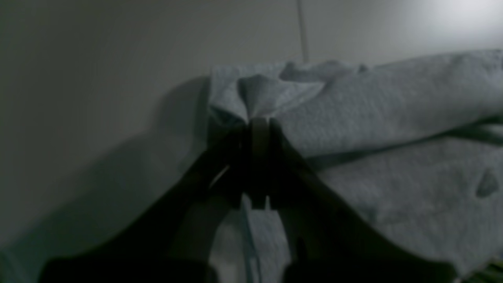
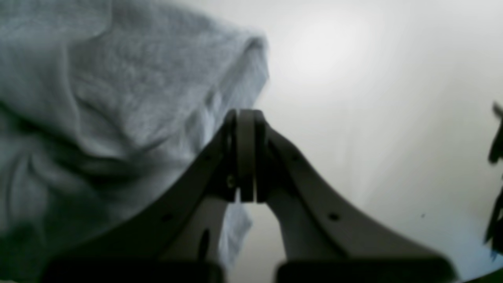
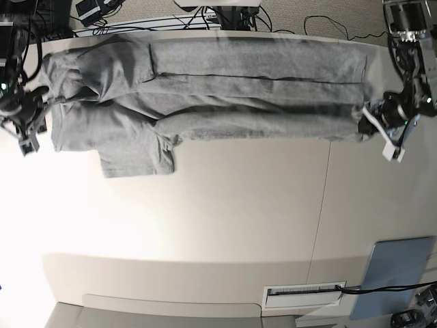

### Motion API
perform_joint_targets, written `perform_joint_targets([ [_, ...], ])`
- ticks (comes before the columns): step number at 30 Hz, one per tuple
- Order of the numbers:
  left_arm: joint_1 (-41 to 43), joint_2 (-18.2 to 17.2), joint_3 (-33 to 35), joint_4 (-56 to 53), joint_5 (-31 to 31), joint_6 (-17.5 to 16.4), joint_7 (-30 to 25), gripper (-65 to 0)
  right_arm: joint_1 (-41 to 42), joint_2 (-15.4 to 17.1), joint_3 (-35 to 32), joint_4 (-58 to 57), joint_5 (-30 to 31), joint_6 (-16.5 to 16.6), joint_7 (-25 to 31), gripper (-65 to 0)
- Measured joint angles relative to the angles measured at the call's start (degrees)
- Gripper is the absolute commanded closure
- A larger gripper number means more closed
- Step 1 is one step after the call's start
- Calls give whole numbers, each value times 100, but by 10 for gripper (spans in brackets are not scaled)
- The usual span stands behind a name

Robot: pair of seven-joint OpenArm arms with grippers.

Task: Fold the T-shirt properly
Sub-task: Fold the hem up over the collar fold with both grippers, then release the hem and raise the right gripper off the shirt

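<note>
The heather-grey T-shirt [image 3: 259, 102] lies stretched sideways along the far side of the white table [image 3: 239, 205], folded lengthwise, plain side showing. One sleeve [image 3: 136, 154] sticks out toward the near side at the left. My left gripper [image 3: 367, 116] is at the shirt's right end. In the left wrist view it [image 1: 257, 120] is shut on a pinch of the grey cloth [image 1: 393, 98]. My right gripper [image 3: 42, 104] is at the shirt's left end. In the right wrist view it [image 2: 245, 116] is shut, with the cloth [image 2: 118, 98] bunched to its left and a strip hanging between the fingers.
A table seam [image 3: 322, 205] runs front to back right of centre. A blue-grey pad [image 3: 396, 273] lies at the near right corner, with a white strip [image 3: 304, 294] beside it. Cables [image 3: 171, 20] run behind the far edge.
</note>
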Motion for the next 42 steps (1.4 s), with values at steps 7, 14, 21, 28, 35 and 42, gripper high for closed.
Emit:
perform_joint_targets([
  [7, 374, 13, -50, 17, -164, -127, -15, 0, -638, -310, 402, 238, 4, 20, 22, 0],
  [14, 409, 11, -50, 17, -170, -129, -61, 0, -741, -326, 402, 238, 11, 24, 328, 0],
  [21, 409, 11, -50, 17, -168, -127, -61, 0, -719, -328, 402, 238, 4, 232, 905, 0],
  [28, 413, -9, -50, 164, -212, -127, 72, 0, -424, -328, 402, 238, 0, 243, 909, 0],
  [35, 437, -22, -83, 1034, -382, -144, 782, 0, -267, -328, 402, 238, -151, 219, 887, 0],
  [42, 719, -76, -83, 1364, -365, -166, 997, 0, -264, -328, 402, 236, -160, 219, 754, 0],
])
